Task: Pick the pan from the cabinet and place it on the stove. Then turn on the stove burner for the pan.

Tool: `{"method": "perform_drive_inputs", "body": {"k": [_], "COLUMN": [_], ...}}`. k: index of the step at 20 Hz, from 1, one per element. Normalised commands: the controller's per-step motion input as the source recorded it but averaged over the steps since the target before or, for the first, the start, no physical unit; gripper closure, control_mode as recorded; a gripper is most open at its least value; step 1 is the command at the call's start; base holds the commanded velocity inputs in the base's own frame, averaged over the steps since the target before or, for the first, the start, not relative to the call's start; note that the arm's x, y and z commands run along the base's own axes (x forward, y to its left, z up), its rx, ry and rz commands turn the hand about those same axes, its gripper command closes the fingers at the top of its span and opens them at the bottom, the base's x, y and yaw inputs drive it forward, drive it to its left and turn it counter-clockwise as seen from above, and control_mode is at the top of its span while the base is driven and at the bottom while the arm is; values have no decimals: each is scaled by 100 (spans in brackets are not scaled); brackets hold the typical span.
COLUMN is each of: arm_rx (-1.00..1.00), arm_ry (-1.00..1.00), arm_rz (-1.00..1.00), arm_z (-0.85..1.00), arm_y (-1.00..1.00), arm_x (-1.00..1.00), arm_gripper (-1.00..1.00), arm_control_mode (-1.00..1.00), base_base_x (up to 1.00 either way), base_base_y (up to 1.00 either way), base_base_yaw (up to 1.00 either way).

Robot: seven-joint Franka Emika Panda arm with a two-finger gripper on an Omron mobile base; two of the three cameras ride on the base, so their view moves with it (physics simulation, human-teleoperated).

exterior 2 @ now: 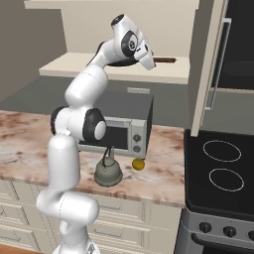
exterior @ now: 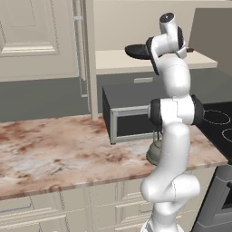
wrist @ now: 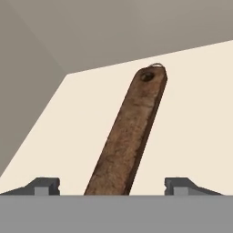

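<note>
The pan [exterior: 136, 50] lies on the beige shelf [exterior: 113, 61] of the open cabinet, its black bowl showing left of my wrist. Its brownish handle [wrist: 127, 136] runs up the hand view, with a hanging hole at the far end. My gripper [wrist: 111, 186] is open, one fingertip [wrist: 45, 185] on each side of the handle with a gap to both. In the right base view the hand [exterior 2: 141, 52] is at the shelf, and the handle [exterior 2: 166, 59] sticks out to its right. The stove [exterior 2: 223, 163], black glass with white rings, sits low on the right.
A grey microwave [exterior 2: 119, 126] stands on the marbled counter [exterior: 54, 149] under the shelf. In front of it are a grey kettle [exterior 2: 108, 171] and a small yellow fruit [exterior 2: 138, 164]. The open cabinet door [exterior 2: 208, 64] hangs above the stove. Stove knobs [exterior 2: 229, 231] line its front.
</note>
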Motion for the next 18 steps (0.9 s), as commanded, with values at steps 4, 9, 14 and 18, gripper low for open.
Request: {"method": "perform_drive_inputs", "body": {"k": [4, 9, 14, 18], "arm_rx": [0, 0, 0, 0], "arm_ry": [0, 0, 0, 0], "arm_rz": [0, 0, 0, 0], "arm_z": [-28, -29, -32, -32], "arm_y": [0, 0, 0, 0], "arm_x": [13, 8, 3, 8], "arm_gripper": [-100, -100, 100, 100], "arm_control_mode": [-100, -100, -100, -100], "base_base_x": [0, 0, 0, 0], "base_base_y": [0, 0, 0, 0], "base_base_yaw": [0, 0, 0, 0]}}
